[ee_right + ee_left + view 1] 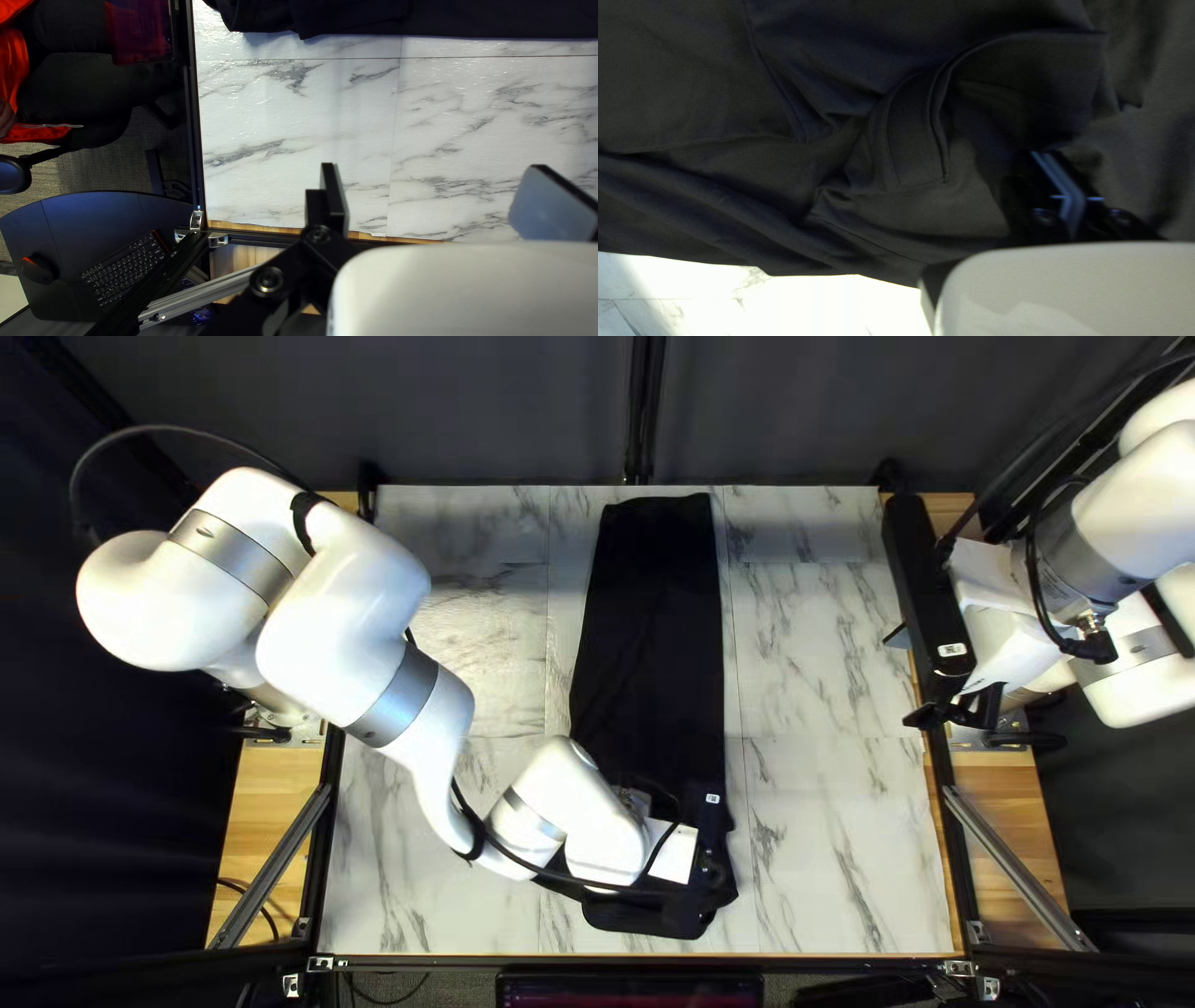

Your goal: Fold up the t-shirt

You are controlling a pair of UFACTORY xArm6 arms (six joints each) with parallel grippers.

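The black t-shirt [654, 622] lies as a long narrow strip from the table's far edge toward the near edge, bunched at its near end. Over that end is my left gripper [710, 869], its fingertips hidden from above. Seen from the left wrist, the shirt [753, 118] is rumpled with a curved, raised fold; my left gripper [1055, 158] is shut on cloth beside this fold. My right gripper [913, 675] hangs at the table's right edge, away from the shirt. In the right wrist view my right gripper [439, 193] is open and empty, with the shirt [355, 17] well ahead.
Marble-patterned table surface [822, 660] shows on both sides of the shirt. My left arm [361, 635] reaches across the table's left part. Metal rails [205, 292] run by the right near corner; beyond the edge are a keyboard [124, 267] and a person's red sleeve [14, 62].
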